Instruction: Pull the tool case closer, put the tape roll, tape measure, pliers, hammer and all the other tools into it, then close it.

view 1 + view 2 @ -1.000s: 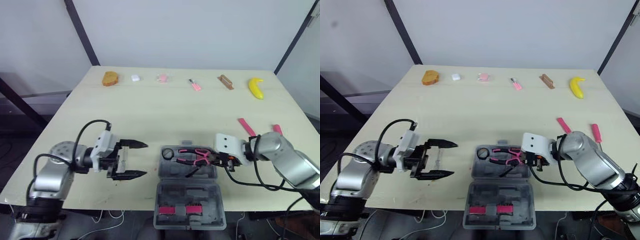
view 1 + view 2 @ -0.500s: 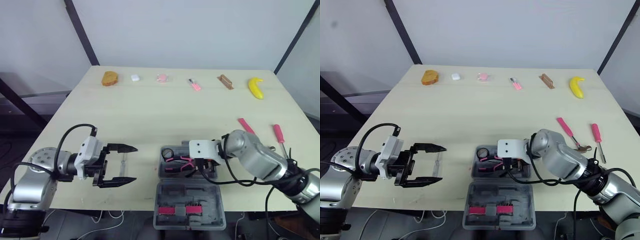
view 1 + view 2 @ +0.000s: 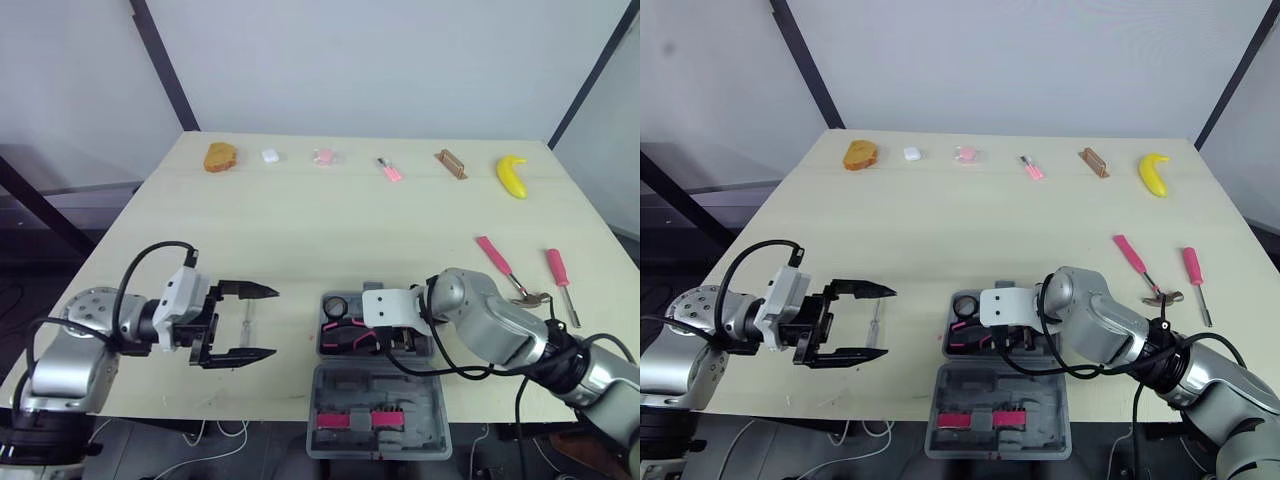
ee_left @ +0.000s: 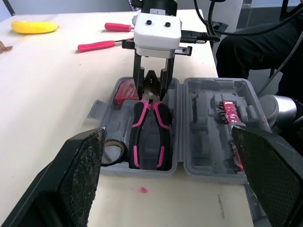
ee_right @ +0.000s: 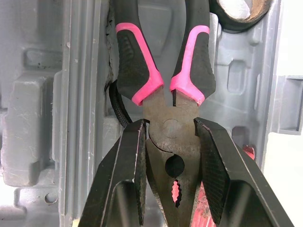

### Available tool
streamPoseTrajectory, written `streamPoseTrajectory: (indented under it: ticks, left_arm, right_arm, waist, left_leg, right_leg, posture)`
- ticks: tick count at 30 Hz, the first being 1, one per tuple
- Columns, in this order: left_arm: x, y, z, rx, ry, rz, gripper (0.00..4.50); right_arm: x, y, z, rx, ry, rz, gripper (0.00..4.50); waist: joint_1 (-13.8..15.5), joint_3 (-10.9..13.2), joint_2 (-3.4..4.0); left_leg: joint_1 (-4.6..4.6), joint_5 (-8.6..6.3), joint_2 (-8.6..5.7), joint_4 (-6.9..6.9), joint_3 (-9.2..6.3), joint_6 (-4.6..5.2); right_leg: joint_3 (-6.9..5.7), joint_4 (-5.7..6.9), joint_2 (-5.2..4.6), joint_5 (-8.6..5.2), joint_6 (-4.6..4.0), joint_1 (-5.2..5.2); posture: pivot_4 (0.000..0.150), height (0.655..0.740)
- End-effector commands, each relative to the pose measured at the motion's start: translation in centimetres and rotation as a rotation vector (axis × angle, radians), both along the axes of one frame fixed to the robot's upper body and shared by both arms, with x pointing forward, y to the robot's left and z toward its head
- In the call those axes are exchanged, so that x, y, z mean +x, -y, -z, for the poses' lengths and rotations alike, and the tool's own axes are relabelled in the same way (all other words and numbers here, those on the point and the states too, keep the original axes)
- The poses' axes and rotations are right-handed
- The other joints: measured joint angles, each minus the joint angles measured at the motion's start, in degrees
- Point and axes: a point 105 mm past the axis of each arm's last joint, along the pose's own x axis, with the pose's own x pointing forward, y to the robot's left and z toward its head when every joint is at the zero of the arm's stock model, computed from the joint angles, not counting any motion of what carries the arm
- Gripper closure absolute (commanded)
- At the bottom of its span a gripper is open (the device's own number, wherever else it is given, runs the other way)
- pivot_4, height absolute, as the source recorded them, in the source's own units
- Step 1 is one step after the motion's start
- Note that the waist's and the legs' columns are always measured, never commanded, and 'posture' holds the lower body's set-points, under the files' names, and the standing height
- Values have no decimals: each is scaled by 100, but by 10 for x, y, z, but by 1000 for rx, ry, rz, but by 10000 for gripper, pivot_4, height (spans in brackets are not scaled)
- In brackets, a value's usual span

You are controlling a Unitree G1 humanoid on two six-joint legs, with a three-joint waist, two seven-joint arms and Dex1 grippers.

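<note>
The right wrist view is giving the close look that the head views are missing. The right gripper (image 5: 170, 124) is pinching its fingers narrowly on the head of the pliers (image 5: 163, 71). The pliers' pink-and-black handles are lying in the tray of the case (image 4: 203, 163).

The left wrist view is facing the open case from the side. It is showing the tape roll (image 4: 113, 152) sitting in the tray just beside the handles, a red thing (image 4: 125, 90) beside the right gripper, and pink bits (image 4: 228, 112) lying in the lid.

From the head, the case is lying at the near edge of the table (image 3: 330, 230), with the lid half nearest the robot. The left gripper (image 3: 270, 322) is hovering left of the case and apart from it, fingers wide. A thin pale rod (image 3: 247, 318) is lying on the table between them.

There is one case, one pair of pliers and one roll. Two pink tools (image 3: 495, 255) are lying on the table right of the case, well apart from it. Six small things are lining the far edge, a banana (image 3: 512, 175) among them. The right arm and its cables are crossing the tray in the head views and hiding part of it.
</note>
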Motion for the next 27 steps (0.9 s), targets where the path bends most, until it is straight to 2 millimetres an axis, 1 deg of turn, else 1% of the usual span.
streamPoseTrajectory:
  ticks: [1, 3, 4, 6, 11, 14, 16, 18, 19, 20, 21, 22, 23, 25, 26, 27]
  left_arm:
    - [3, 5, -8, -39, 21, 3, 0]
    - [4, 6, -8, -43, 20, 4, 0]
    - [4, 7, -7, -43, 19, 5, 0]
    - [4, 8, -7, -44, 18, 7, 0]
    - [6, 9, -7, -51, 19, 7, 0]
    - [6, 9, -6, -54, 17, 8, 0]
    - [6, 10, -5, -56, 17, 9, 0]
    - [6, 12, -5, -60, 18, 11, 0]
    - [6, 12, -6, -62, 18, 11, 0]
    - [6, 12, -5, -63, 18, 11, 0]
    - [6, 13, -5, -64, 18, 12, 0]
    - [6, 13, -5, -65, 18, 12, 0]
    - [6, 13, -5, -66, 17, 12, 0]
    - [6, 13, -5, -69, 18, 10, 0]
    - [6, 13, -5, -70, 19, 8, 0]
    - [6, 13, -5, -71, 19, 7, 0]
  right_arm:
    - [1, 2, -3, 7, 18, -1, 24765]
    - [0, 3, -3, 6, 17, -5, 17889]
    - [0, 4, -4, 7, 20, -4, 11288]
    - [1, 5, -7, 21, 27, 9, 1230]
    - [0, 7, -26, 130, -1, 47, 1230]
    - [0, 2, -34, 280, -19, 59, 1230]
    - [5, -1, -40, 386, -8, 88, 1230]
    - [2, -6, -45, 513, -22, 63, 1230]
    - [1, -7, -46, 554, -23, 47, 6384]
    - [2, -4, -41, 569, -18, 53, 7829]
    - [1, -5, -38, 598, -3, 29, 11998]
    - [1, -5, -36, 619, 9, 11, 17817]
    - [1, -6, -32, 641, 16, 15, 20452]
    - [0, -8, -26, 664, 14, 14, 30596]
    - [0, -8, -23, 674, 12, 14, 33878]
    - [1, -9, -21, 681, 11, 17, 41193]
  waist:
    - [3, 0, 0]
    - [8, 0, 0]
    - [4, 0, 0]
    - [1, 0, 0]
    - [3, 0, 0]
    - [3, -1, -1]
    - [3, 0, -1]
    - [4, 0, -1]
    - [4, -1, -1]
    - [10, 0, -1]
    - [16, -1, -2]
    - [15, -2, -3]
    - [11, -2, -3]
    - [3, -2, -3]
    - [-7, -1, -1]
    - [-9, -1, -1]
  left_leg:
    - [0, 0, 0, 0, 0, 0]
    - [0, 0, 0, 0, -1, 0]
    - [-1, 0, 0, 1, 0, 0]
    - [0, 0, 0, 0, 0, 0]
    - [0, 0, 0, 0, -1, 0]
    - [-1, 0, 0, 0, -3, 0]
    - [-1, 0, 0, -1, -2, 0]
    - [0, 0, 0, -1, -1, 0]
    - [0, 0, 0, -1, 0, 0]
    - [0, 0, 0, -1, -1, 0]
    - [-1, 0, 0, -1, -1, 0]
    - [-1, 0, -1, -1, -1, 0]
    - [-1, 0, -1, -1, 0, 0]
    - [1, 0, -1, -1, 1, 0]
    - [1, 0, 0, -1, 1, 0]
    - [2, 0, 0, -1, 1, 0]
  right_leg:
    - [0, 0, 0, 0, 0, 0]
    - [-1, 0, -1, 0, 0, 1]
    - [-1, -1, -1, 0, 0, 1]
    - [0, 0, -1, 0, 0, 0]
    - [0, 0, 0, 0, 0, 0]
    - [-2, -1, 0, 0, 0, 1]
    - [-2, -2, 0, 0, 0, 2]
    - [-1, -2, 0, 0, 0, 2]
    - [0, -1, 0, 0, 0, 2]
    - [0, -1, 0, 0, 0, 3]
    - [-1, -3, 0, 0, 1, 3]
    - [-1, -3, -1, 0, 1, 4]
    - [-1, -5, -1, 0, 1, 5]
    - [0, -4, 0, 0, 1, 5]
    - [0, -2, 1, 0, 1, 4]
    - [2, 0, 1, 0, 1, 3]
  posture:
    - [1500, 7400]
    - [1500, 7400]
    - [1500, 7400]
    - [1500, 7400]
    - [1500, 7400]
    - [1500, 7400]
    - [1500, 7400]
    - [1500, 7400]
    - [1500, 7400]
    - [1500, 7400]
    - [1500, 7400]
    - [1500, 7400]
    - [1500, 7400]
    - [1500, 7400]
    - [1500, 7400]
    - [1500, 7400]
